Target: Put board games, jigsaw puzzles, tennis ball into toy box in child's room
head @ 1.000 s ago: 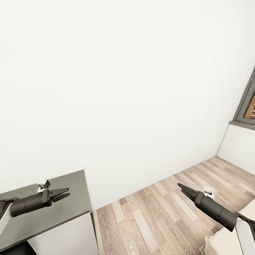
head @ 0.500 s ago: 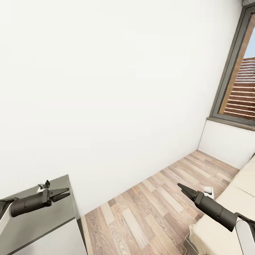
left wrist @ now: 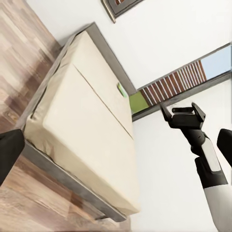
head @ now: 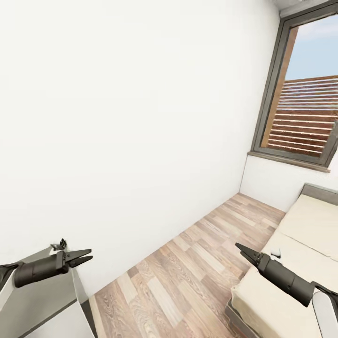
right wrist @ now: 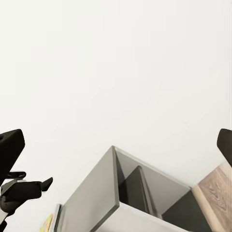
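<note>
Grey tabletop (head: 42, 295) sits at the lower left corner of my head view, under my left arm. My left claw (head: 80, 257) hangs above the table's far edge with its two fingers parted and nothing between them. My right claw (head: 244, 251) points forward over the near edge of the bed (head: 300, 234); its fingers are spread, as the left wrist view confirms (left wrist: 182, 112), and it grasps nothing.

The floor (head: 188, 277) is pale wood plank, running from the table to the far wall beneath the window (head: 305, 108). A white wall (head: 131, 117) takes up most of the head view. The window has a dark grey frame, with brown slats and blue sky behind it.

The bed carries a cream mattress on a grey frame. In the left wrist view the bed (left wrist: 87, 135) shows along its full length, and a small green item (left wrist: 122, 90) lies at its far edge, against the wall; I cannot tell whether it is a board game. The small white piece beside my right claw is part of my own arm.

In the right wrist view the table (right wrist: 96, 198) shows as a grey unit with open compartments beneath its top, and a thin item (right wrist: 47, 223) with yellow print lies at its edge, beside my left claw (right wrist: 29, 187). I cannot identify it.
</note>
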Available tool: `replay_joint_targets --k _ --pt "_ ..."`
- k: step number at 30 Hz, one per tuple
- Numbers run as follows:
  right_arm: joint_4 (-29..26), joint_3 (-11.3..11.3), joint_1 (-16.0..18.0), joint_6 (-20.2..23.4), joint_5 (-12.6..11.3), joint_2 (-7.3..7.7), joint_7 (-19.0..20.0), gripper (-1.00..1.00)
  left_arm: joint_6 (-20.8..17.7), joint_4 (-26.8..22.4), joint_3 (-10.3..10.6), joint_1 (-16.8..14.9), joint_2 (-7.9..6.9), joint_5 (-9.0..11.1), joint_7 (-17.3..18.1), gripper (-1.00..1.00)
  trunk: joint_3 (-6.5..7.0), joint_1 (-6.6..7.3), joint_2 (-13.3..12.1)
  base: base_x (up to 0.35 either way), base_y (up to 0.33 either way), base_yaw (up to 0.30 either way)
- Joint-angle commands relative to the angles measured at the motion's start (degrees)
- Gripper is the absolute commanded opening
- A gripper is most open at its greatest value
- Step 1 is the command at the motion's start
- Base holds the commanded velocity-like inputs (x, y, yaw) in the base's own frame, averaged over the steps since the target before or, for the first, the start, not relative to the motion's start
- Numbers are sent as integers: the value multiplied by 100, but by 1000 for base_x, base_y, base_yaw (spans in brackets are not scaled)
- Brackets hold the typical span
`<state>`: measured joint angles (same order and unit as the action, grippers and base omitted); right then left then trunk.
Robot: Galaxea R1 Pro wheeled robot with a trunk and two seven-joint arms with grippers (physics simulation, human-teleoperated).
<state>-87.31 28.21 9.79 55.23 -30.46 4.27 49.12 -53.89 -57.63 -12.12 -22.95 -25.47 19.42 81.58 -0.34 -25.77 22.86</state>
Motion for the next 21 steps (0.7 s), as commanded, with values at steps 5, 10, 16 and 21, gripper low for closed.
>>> replay_joint_targets --k 5,10,16,21 --pt "7 8 5 23 10 2 23 100 -60 -2 -1 1 -2 9 15 100 -4 -2 5 -86 -199 -281" --pt "30 9 5 23 6 2 20 100 -60 -2 -1 1 -2 8 16 100 -4 -2 5 -110 -255 -281" --pt "44 6 5 20 7 0 7 100 -60 -2 -1 1 -2 9 15 100 -4 -2 5 -115 -268 -281" --pt "46 8 5 24 6 2 3 100 -58 -2 -1 1 -2 9 14 100 -4 -2 5 -105 -277 -281"
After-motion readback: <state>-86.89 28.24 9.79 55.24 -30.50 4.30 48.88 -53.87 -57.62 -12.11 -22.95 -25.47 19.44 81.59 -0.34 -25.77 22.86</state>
